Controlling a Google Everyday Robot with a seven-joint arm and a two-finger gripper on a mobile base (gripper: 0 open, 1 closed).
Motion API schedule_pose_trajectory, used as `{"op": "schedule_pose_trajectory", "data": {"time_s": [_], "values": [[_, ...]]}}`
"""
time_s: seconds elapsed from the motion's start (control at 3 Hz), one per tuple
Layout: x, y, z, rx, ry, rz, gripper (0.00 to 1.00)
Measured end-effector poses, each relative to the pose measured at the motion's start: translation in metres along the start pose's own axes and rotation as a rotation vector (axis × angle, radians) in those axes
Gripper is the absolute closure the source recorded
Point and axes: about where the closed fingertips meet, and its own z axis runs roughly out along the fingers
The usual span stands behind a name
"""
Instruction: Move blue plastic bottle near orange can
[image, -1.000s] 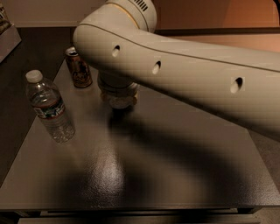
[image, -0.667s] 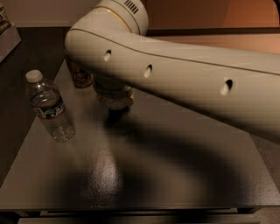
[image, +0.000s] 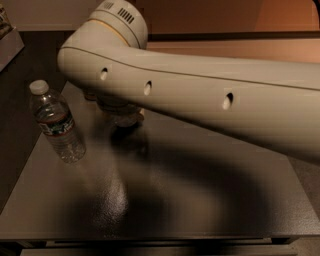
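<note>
My big cream arm (image: 190, 95) crosses the view from the right to the upper left. The gripper (image: 122, 116) hangs under the arm's end, over the far left part of the dark table (image: 200, 200), and is mostly hidden by the arm. The orange can is hidden behind the arm. The blue plastic bottle is the clear water bottle at the left. The gripper is a short way right of the clear water bottle and apart from it.
The ribbed clear water bottle (image: 56, 122) with a white cap and a narrow dark label band stands tilted at the table's left edge. The table's front edge runs along the bottom. A pale box corner (image: 7, 37) shows at the far upper left.
The arm and gripper have moved left and a little nearer the front. The orange can, seen behind the gripper a second ago, is now covered by the arm. The water bottle has not moved.
</note>
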Motion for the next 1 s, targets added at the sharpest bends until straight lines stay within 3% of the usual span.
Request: {"op": "schedule_pose_trajectory", "data": {"time_s": [0.33, 0.67, 1.0], "values": [[0.0022, -0.0079, 0.0100, -0.011, 0.002, -0.007, 0.12], [0.0018, -0.0074, 0.0101, -0.012, 0.001, -0.007, 0.00], [0.0017, -0.0074, 0.0101, -0.012, 0.001, -0.007, 0.00]]}}
